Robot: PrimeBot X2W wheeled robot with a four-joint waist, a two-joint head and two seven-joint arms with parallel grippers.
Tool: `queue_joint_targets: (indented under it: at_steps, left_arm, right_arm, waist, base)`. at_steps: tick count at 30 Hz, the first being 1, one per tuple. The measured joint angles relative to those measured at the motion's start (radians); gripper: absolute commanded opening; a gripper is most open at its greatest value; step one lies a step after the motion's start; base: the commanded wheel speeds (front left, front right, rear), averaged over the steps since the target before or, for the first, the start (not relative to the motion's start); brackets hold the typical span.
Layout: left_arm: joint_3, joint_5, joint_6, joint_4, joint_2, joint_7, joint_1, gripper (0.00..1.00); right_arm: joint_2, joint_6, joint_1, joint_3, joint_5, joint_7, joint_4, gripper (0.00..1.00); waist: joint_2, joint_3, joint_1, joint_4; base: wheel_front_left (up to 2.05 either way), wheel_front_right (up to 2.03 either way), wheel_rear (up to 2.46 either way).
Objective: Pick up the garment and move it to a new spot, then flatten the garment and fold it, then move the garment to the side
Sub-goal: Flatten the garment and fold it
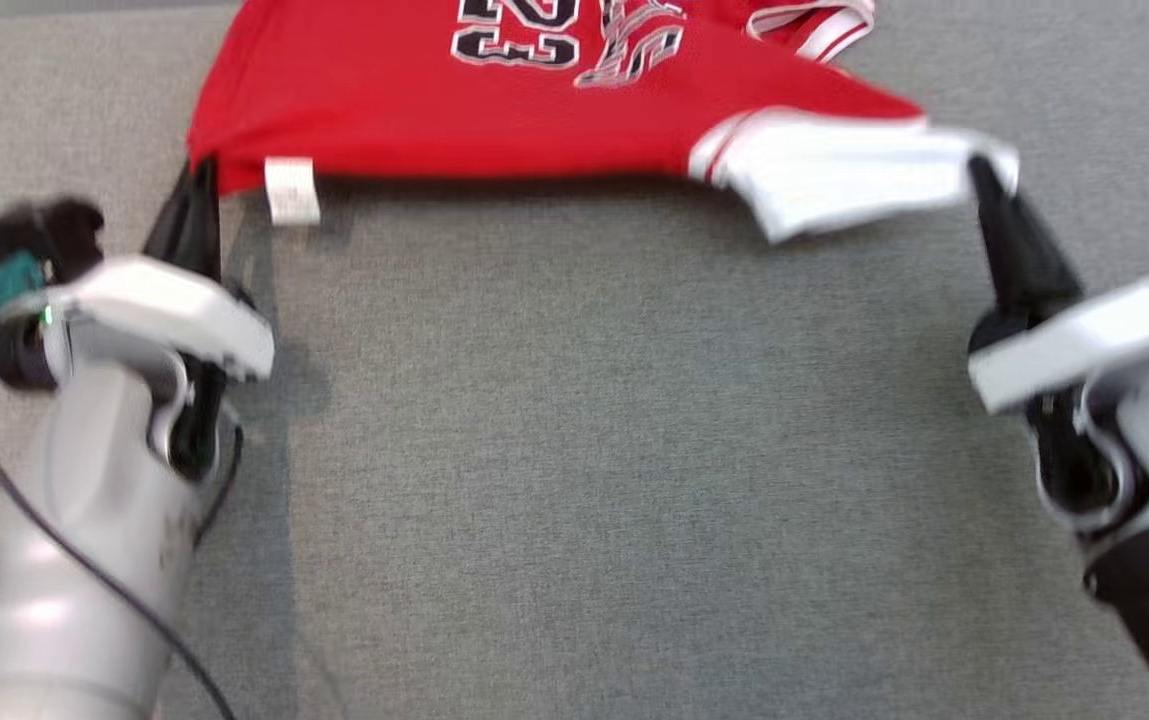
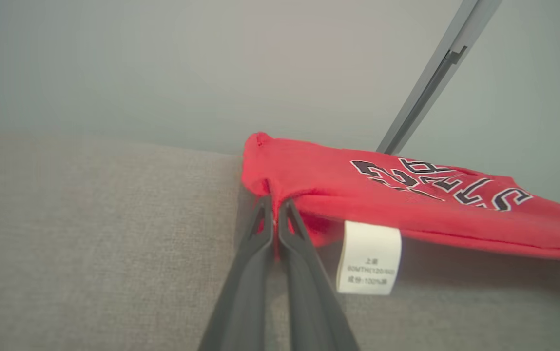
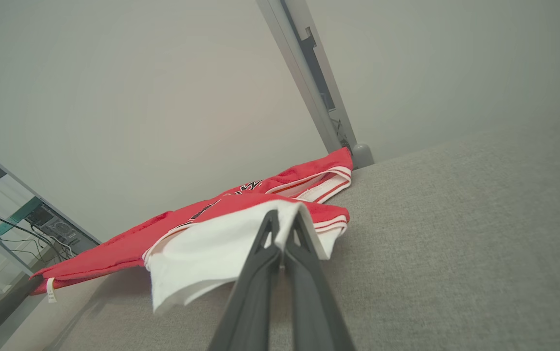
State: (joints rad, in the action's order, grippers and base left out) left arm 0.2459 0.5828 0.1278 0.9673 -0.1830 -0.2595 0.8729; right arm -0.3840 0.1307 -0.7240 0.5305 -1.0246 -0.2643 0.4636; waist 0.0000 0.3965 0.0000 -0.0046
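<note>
On my left, the left pincer (image 1: pixel 202 178) is clamping its two dark fingers tight on the near left corner of the red garment (image 1: pixel 494 110). In the left wrist view those fingers are pressing together with a fold of red cloth between them. Just right of that grip, a white care label (image 1: pixel 291 190) is hanging from the hem (its print is too small for me to read from the head camera). The garment is lying across the far part of the grey tabletop (image 1: pixel 584 450). Its near edge is lifting off the surface, stretching between my two arms and throwing a shadow below. Black-and-white lettering is facing up on the red cloth toward the far side. Further right, the red is giving way to a white panel (image 1: pixel 834 170) edged with red and white stripes, sagging a little at the near right corner. There the right pincer (image 1: pixel 982 178) is closing on the white cloth, fingers shut around its edge. Through the right wrist camera I am seeing a grey post (image 3: pixel 309 73) rising behind the garment at the tabletop's far edge.
</note>
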Motion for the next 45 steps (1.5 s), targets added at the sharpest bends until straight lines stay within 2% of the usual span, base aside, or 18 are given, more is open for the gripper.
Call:
queue_joint_targets:
  at_steps: [3, 8, 11, 12, 16, 23, 31, 35, 39, 45]
  left_arm:
    - [-0.023, -0.003, -0.014, -0.108, -0.007, 0.000, -0.142, 0.00]
    - [-0.037, -0.019, -0.062, -0.288, -0.028, 0.001, -0.365, 0.00]
    - [-0.030, -0.022, -0.090, -0.402, -0.055, 0.045, -0.488, 0.00]
    - [-0.031, -0.026, -0.119, -0.496, -0.078, 0.083, -0.564, 0.00]
    - [-0.041, -0.025, -0.194, -0.710, -0.124, 0.184, -0.727, 0.00]
    - [-0.062, -0.012, -0.320, -1.036, -0.181, 0.350, -0.989, 0.00]
    - [-0.056, -0.031, -0.422, -1.268, -0.233, 0.482, -1.181, 0.00]
    - [-0.056, -0.039, -0.446, -1.336, -0.250, 0.524, -1.214, 0.00]
    - [-0.056, -0.047, -0.448, -1.364, -0.275, 0.558, -1.211, 0.00]
    - [-0.055, -0.052, -0.435, -1.378, -0.307, 0.594, -1.153, 0.00]
  right_arm:
    - [0.006, 0.000, 0.148, -0.047, 0.004, 0.000, -0.077, 0.00]
    - [0.020, 0.000, 0.370, -0.121, 0.018, 0.000, -0.192, 0.00]
    - [0.021, 0.000, 0.501, -0.151, 0.025, 0.000, -0.264, 0.00]
    - [0.012, 0.000, 0.581, -0.165, 0.026, 0.000, -0.306, 0.00]
    - [-0.003, 0.000, 0.725, -0.209, 0.038, 0.034, -0.402, 0.00]
    - [0.026, 0.000, 0.959, -0.341, 0.098, 0.190, -0.576, 0.00]
    - [0.134, 0.000, 1.155, -0.499, 0.198, 0.421, -0.755, 0.00]
    - [0.190, 0.000, 1.175, -0.552, 0.239, 0.504, -0.822, 0.00]
    - [0.217, 0.000, 1.164, -0.587, 0.274, 0.574, -0.859, 0.00]
    - [0.216, 0.000, 1.069, -0.607, 0.313, 0.644, -0.879, 0.00]
  waist:
    - [0.0000, -0.028, 0.0001, -0.010]
    - [0.0000, -0.079, 0.0001, -0.021]
    - [0.0000, -0.111, 0.0000, -0.021]
    - [0.0000, -0.131, 0.0000, -0.019]
    - [0.0000, -0.169, 0.0000, -0.017]
    - [0.0000, -0.221, 0.0000, -0.024]
    - [0.0000, -0.255, 0.0000, -0.026]
    - [0.0000, -0.255, 0.0000, -0.024]
    - [0.0000, -0.249, 0.0000, -0.021]
    - [0.0000, -0.217, 0.0000, -0.024]
  base:
    - [0.00, 0.00, 0.00]
    - [0.00, 0.00, 0.00]
    - [0.00, 0.00, 0.00]
    - [0.00, 0.00, 0.00]
    - [0.00, 0.00, 0.00]
    - [0.00, 0.00, 0.00]
    - [0.00, 0.00, 0.00]
    - [0.00, 0.00, 0.00]
    - [0.00, 0.00, 0.00]
    - [0.00, 0.00, 0.00]
